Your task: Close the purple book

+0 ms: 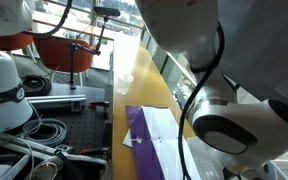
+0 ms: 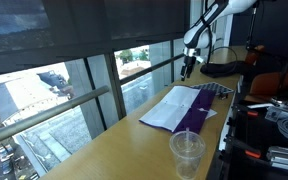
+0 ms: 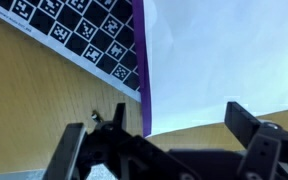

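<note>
The purple book lies open on the wooden table (image 2: 134, 140). Its purple cover (image 2: 196, 110) and white page (image 2: 167, 108) show in both exterior views; the cover also shows here (image 1: 140, 135). In the wrist view a purple strip (image 3: 141, 60) borders a white page (image 3: 224, 50). My gripper (image 2: 187, 70) hangs above the far end of the book, apart from it. In the wrist view its two dark fingers (image 3: 174, 135) stand wide apart with nothing between them. In an exterior view my arm (image 1: 229, 120) hides the gripper.
A clear plastic cup (image 2: 187, 152) stands on the table near the book's near end. A black-and-white tag board (image 3: 74, 35) lies beside the book. Window glass and a rail (image 2: 94, 90) run along one table edge. Cables and equipment (image 1: 34, 130) crowd the bench opposite.
</note>
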Robot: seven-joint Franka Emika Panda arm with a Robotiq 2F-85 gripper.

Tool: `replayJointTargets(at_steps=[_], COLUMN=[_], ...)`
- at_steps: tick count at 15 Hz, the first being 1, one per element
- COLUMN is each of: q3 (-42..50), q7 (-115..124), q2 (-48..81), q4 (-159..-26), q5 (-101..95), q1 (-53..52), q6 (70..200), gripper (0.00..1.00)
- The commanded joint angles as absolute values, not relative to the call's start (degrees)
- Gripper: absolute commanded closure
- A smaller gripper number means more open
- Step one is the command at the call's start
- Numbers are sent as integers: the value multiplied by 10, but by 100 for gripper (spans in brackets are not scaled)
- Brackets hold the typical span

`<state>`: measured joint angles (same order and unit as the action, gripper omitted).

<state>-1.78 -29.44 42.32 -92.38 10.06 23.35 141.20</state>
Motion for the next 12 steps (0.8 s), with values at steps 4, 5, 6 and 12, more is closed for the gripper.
replayJointTargets(at_steps=[4,5,6,12], q3=[-33,-33,-36,-42], q7=[-314,-315,-316,-314], q2=[527,537,545,587], q4=[-773,-763,-754,-715], q5=[108,107,108,105], q1=[259,258,259,257], q6=[1307,1306,1303,1296], gripper=[0,0,0,26])
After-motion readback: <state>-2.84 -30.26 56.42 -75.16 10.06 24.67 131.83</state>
